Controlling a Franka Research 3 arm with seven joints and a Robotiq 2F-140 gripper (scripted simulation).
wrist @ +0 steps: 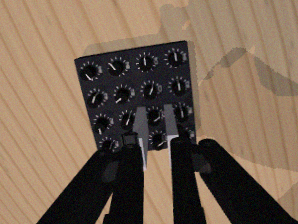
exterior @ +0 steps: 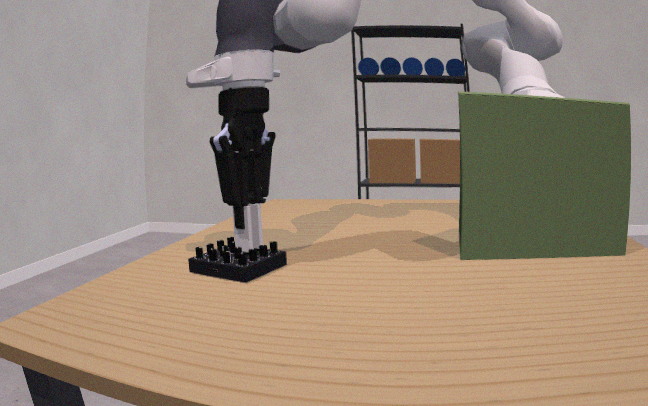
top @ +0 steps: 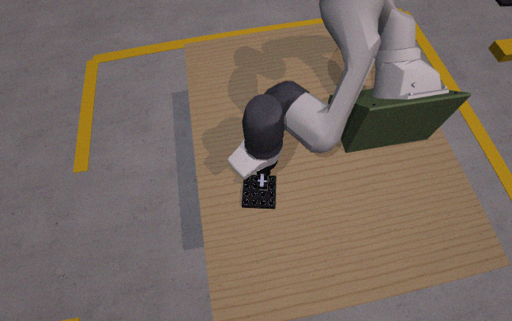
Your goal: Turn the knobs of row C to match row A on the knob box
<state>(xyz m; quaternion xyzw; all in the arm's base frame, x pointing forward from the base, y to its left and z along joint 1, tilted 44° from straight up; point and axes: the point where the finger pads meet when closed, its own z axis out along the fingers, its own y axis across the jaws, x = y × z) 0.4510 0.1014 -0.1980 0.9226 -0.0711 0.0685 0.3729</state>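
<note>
The black knob box (top: 257, 200) (exterior: 220, 268) (wrist: 133, 78) stands on its feet on the wooden table (top: 336, 221) (exterior: 350, 320), with four rows of small black knobs. I cannot read the printed names or see the socket. My gripper (top: 262, 183) (exterior: 247, 244) (wrist: 155, 118) points straight down over the box. Its fingers stand a narrow gap apart. In the wrist view they straddle one knob (wrist: 154, 119), in the third row from the far edge and third from the left. The fingertips are at about knob height. I cannot tell whether they touch the knob.
A large green block (top: 395, 122) (exterior: 542, 175) carries the arm's base at the right rear of the table. A black shelf rack (exterior: 410, 100) with blue discs and brown boxes stands behind the table. Yellow floor lines (top: 84, 115) frame the table.
</note>
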